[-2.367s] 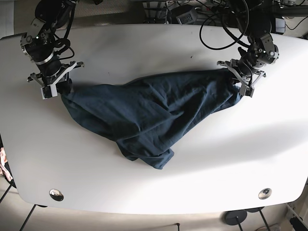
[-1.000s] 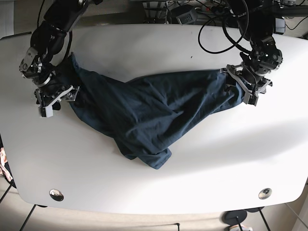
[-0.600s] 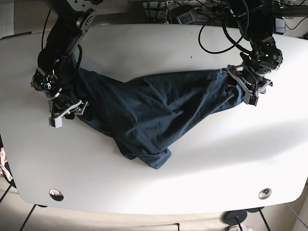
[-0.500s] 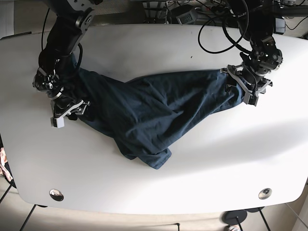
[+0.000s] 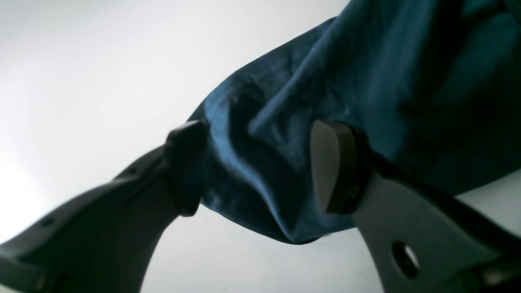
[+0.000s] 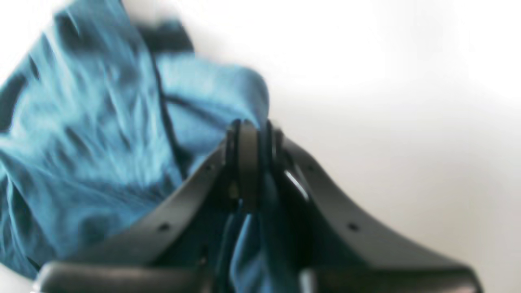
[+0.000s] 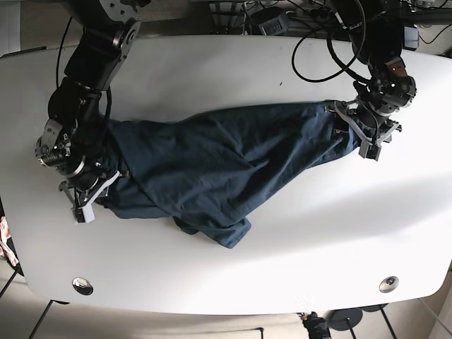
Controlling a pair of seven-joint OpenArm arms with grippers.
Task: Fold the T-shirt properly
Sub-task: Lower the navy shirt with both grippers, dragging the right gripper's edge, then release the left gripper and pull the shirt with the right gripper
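Left wrist: the left gripper (image 5: 260, 167) stands wide, its fingers either side of a bunched shirt (image 5: 325, 101) edge, not clamping it.

Right wrist (blurred): the right gripper (image 6: 250, 162) is pinched tight on a fold of cloth.

Base: the right gripper (image 7: 88, 194) has dragged its corner toward the near edge of the tabletop (image 7: 226, 63), while the left gripper (image 7: 364, 131) has barely shifted. The shirt (image 7: 219, 166) remains rumpled mid-table; I judge it is still being spread, not folded.

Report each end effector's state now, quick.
Left end effector: open, fingers apart with a fold of the T-shirt between them, not clamped.
Right end effector: shut on the T-shirt.
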